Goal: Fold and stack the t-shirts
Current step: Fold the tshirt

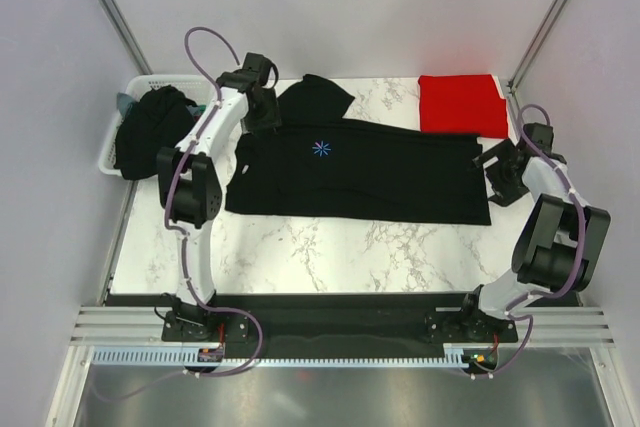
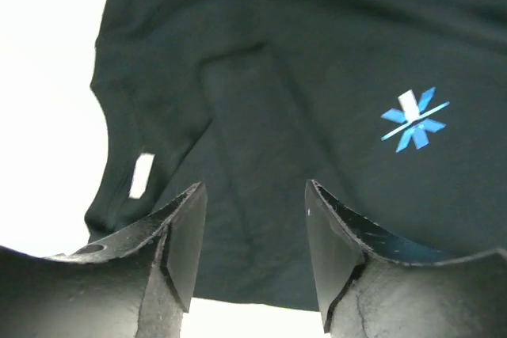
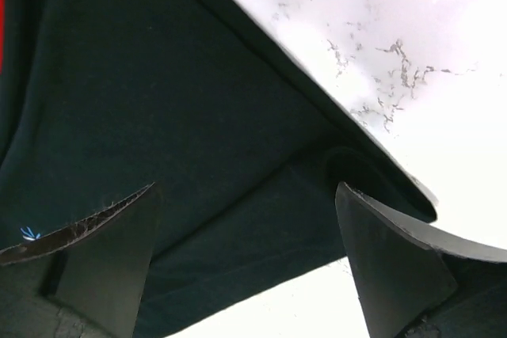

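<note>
**A:** First entry?
**B:** Black t-shirt (image 1: 355, 172). In the top view it lies flat as a long band across the middle of the frame, on the marble table (image 1: 330, 247). The light-blue starburst mark (image 1: 321, 148) faces up, left of centre. A dark flap (image 1: 315, 97) juts past its upper edge, and I cannot tell whether it is a sleeve of the same shirt.

**A:** Second?
**B:** Red t-shirt (image 1: 460, 104), folded to a rectangle at the upper right of the frame. Its lower edge meets the black one.

**A:** Other cloth?
**B:** Dark garments (image 1: 150, 132), heaped in the white basket (image 1: 108, 152) at the upper left of the frame, on the table's back left corner.

**A:** Left gripper?
**B:** Left gripper (image 2: 253, 195), at the black shirt's upper left corner in the top view. Its jaws are spread and pinch nothing. In the wrist view black cloth lies beyond them, with the neckline and a white label (image 2: 142, 176) at the left and the starburst at the right.

**A:** Right gripper?
**B:** Right gripper (image 3: 245, 191), at the shirt's right end, centre right in the top view. Its jaws are wide apart and hold nothing. Its own view shows a doubled edge of black cloth against marble, and a red sliver at the far left of the frame.
</note>
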`<act>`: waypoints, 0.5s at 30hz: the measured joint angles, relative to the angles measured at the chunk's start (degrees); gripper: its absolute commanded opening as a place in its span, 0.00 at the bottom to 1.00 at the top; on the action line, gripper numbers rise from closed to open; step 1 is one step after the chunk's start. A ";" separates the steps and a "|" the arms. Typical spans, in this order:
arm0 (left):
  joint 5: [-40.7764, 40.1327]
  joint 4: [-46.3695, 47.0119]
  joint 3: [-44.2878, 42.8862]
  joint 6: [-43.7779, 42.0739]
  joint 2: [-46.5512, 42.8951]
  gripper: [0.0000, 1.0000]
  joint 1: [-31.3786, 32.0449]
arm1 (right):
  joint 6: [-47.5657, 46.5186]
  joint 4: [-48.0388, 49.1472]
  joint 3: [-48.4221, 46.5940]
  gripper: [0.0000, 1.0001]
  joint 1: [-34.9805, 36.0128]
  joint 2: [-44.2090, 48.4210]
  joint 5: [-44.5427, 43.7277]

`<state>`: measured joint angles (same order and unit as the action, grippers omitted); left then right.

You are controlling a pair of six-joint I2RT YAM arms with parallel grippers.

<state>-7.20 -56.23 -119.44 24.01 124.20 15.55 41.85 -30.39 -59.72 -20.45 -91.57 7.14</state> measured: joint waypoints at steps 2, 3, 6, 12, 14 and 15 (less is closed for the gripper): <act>0.02 1.01 5.51 0.11 -2.64 0.63 -0.66 | -0.76 -0.22 -0.42 0.98 0.09 1.11 -0.55; 0.02 1.09 8.81 0.26 -4.74 0.63 -0.87 | -1.11 -0.61 -0.20 0.98 0.07 2.27 -1.11; -0.11 3.28 24.57 2.03 -16.94 0.63 -1.07 | -1.64 0.00 3.89 0.93 -0.15 8.98 -2.34; 0.24 13.90 51.84 7.06 -43.45 0.62 -0.85 | -2.14 1.01 16.70 0.86 -0.28 20.41 -1.05; 0.22 17.75 59.06 8.83 -47.82 0.61 -0.87 | -2.73 1.09 18.56 0.85 -0.17 20.22 -0.50; 0.22 19.04 61.86 9.60 -48.35 0.61 -0.94 | -3.02 1.09 19.10 0.84 0.00 20.20 -0.48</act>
<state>-6.98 -37.19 -57.58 33.61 75.85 14.61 38.83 -29.30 -40.62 -20.45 -71.37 6.66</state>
